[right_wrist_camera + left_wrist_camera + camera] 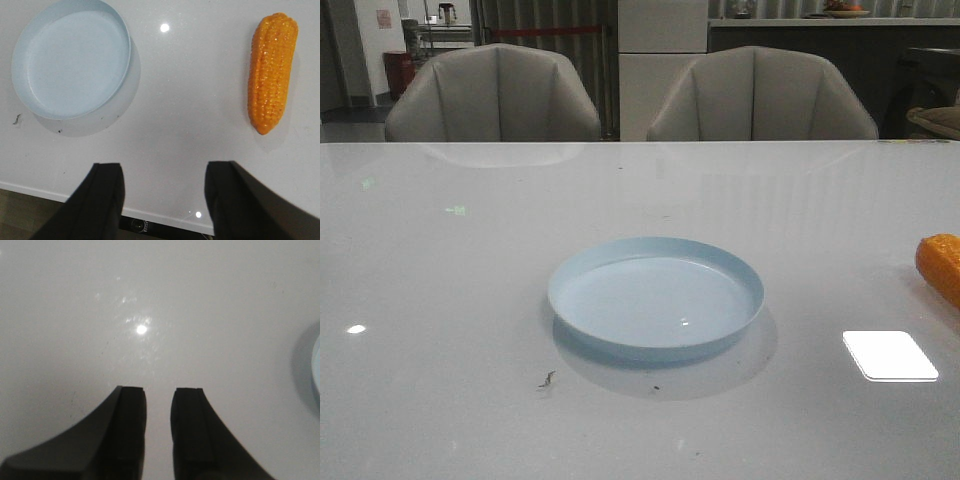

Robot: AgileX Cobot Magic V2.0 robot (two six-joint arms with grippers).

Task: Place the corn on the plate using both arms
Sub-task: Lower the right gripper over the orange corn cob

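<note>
The pale blue plate [655, 300] sits empty in the middle of the white table; it also shows in the right wrist view [70, 65], and a sliver of its rim shows in the left wrist view [316, 370]. The orange-yellow corn [941, 266] lies at the table's right edge, cut off in the front view; in the right wrist view the whole cob [271, 72] lies on the table, apart from the plate. My right gripper [163, 170] is open and empty above the table's front edge. My left gripper [159, 392] is open with a narrow gap, empty, over bare table. Neither arm shows in the front view.
Two grey chairs [495, 95] stand behind the table's far edge. A small dark speck [547, 379] lies in front of the plate on the left. Bright light reflections [890, 355] lie on the glossy table top.
</note>
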